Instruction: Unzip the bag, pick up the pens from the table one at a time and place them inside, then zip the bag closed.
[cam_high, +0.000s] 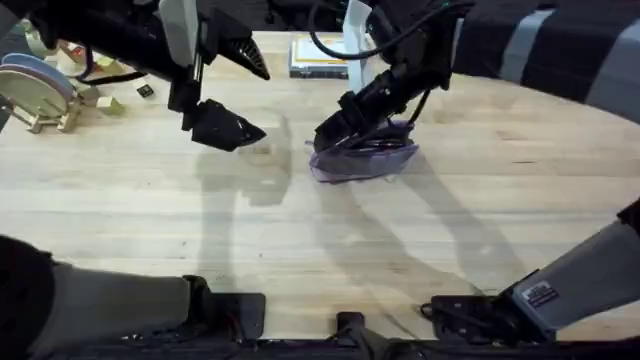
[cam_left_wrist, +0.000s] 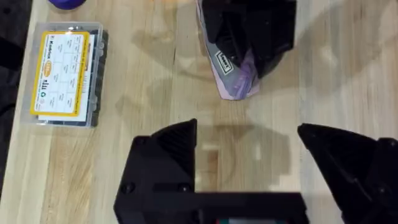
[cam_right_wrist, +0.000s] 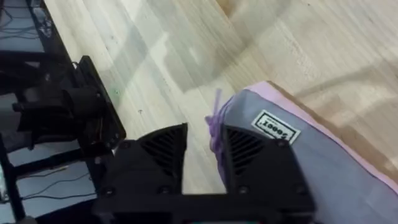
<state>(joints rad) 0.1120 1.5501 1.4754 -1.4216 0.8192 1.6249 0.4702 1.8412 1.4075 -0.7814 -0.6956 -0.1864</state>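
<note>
The purple and grey bag (cam_high: 362, 158) lies on the wooden table (cam_high: 480, 200), a bit past the middle. The right gripper (cam_right_wrist: 214, 146) is down at one end of the bag, its black fingers almost together, and it looks like they are closing on a thin purple zip pull (cam_right_wrist: 216, 112). The left gripper (cam_left_wrist: 247, 155) hangs just beside the bag, fingers wide apart, holding nothing. A clear box with a yellow label (cam_left_wrist: 62, 74) lies farther away.
</note>
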